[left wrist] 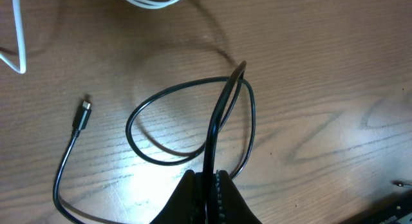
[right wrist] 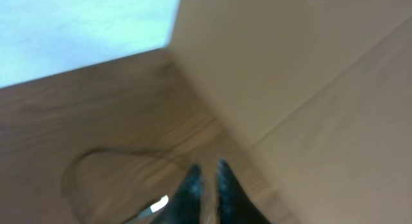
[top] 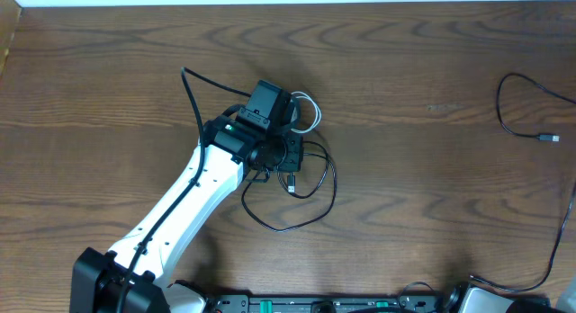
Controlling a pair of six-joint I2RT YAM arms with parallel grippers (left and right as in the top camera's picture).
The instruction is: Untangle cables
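A thin black cable (top: 326, 192) lies in loops at the table's middle, and my left gripper (top: 281, 156) sits over its tangle. In the left wrist view that gripper (left wrist: 210, 180) is shut on a doubled strand of the black cable (left wrist: 138, 147), which rises to a bend. Its small plug (left wrist: 82, 114) lies free on the wood to the left. The white cable (top: 311, 112) curls just behind the gripper and also shows as white cable (left wrist: 151, 0) at the top edge. My right gripper (right wrist: 206, 179) is blurred, its fingertips a narrow gap apart with nothing seen between them.
Another thin black cord (top: 500, 111) with a small plug (top: 544, 138) lies at the far right of the table. A black wire (top: 562, 236) runs down the right edge. The right wrist view shows a beige wall (right wrist: 309, 69) close by.
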